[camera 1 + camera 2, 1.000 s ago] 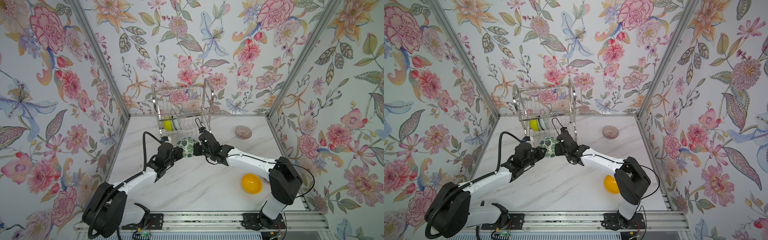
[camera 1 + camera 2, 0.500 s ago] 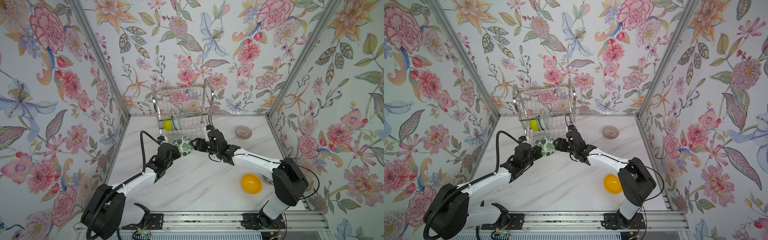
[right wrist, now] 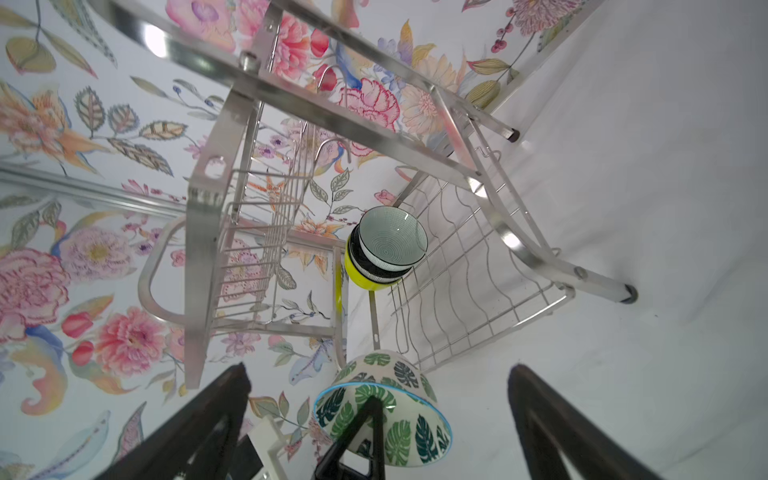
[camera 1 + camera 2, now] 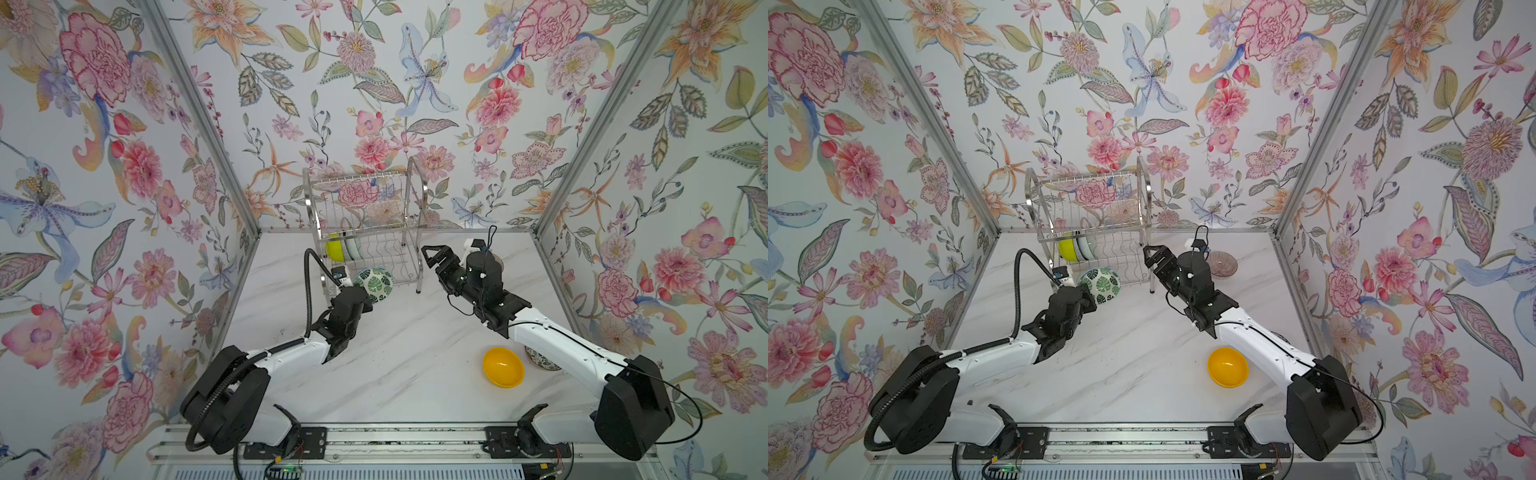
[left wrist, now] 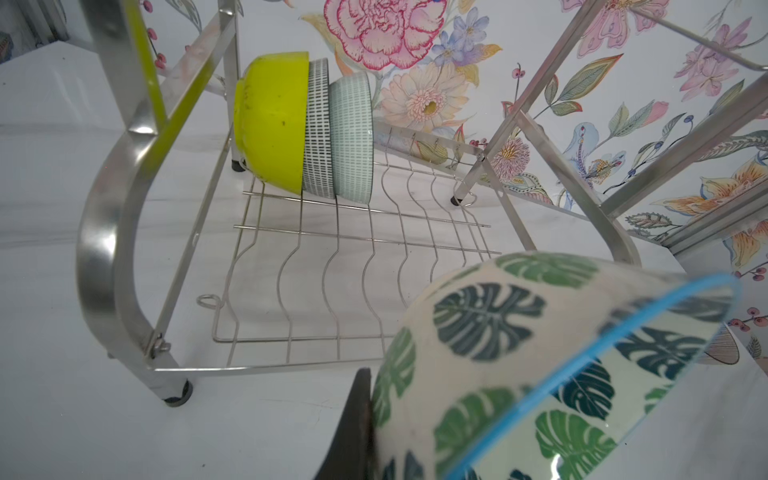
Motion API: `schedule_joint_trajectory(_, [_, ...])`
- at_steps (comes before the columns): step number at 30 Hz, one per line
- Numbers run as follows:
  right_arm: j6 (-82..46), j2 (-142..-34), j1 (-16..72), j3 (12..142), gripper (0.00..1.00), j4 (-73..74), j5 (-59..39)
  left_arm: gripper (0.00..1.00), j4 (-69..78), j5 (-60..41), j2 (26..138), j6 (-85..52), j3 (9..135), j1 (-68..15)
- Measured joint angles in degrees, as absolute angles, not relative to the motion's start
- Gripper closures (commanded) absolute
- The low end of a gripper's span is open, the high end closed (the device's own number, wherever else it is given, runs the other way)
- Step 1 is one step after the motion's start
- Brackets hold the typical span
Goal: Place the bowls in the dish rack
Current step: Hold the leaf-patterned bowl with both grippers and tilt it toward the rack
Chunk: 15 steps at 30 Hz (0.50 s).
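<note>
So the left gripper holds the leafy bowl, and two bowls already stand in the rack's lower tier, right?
Three, not two: the left wrist view shows a lime green bowl, a black-and-white bowl and a pale green bowl in the lower tier of the dish rack. The rest is right.

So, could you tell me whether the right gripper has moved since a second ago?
Yes. In a top view the right gripper has left the leaf-patterned bowl and drawn rightward, to beside the dish rack's right side frame, jaws open.
</note>
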<state>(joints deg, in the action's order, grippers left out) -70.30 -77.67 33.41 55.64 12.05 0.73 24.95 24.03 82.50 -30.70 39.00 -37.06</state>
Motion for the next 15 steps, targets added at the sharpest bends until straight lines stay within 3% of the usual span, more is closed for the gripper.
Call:
schedule_joint_trajectory(7, [-90.0,-76.4,33.4,50.8,0.02,16.6,1.4,1.0,32.0,30.6,87.7,-23.8,41.7,-40.4])
schedule_joint_trajectory(15, [-102.8,-78.8,37.3,50.8,0.01,23.1,2.7,1.0,40.3,32.2,94.5,-18.2,43.2,-43.2])
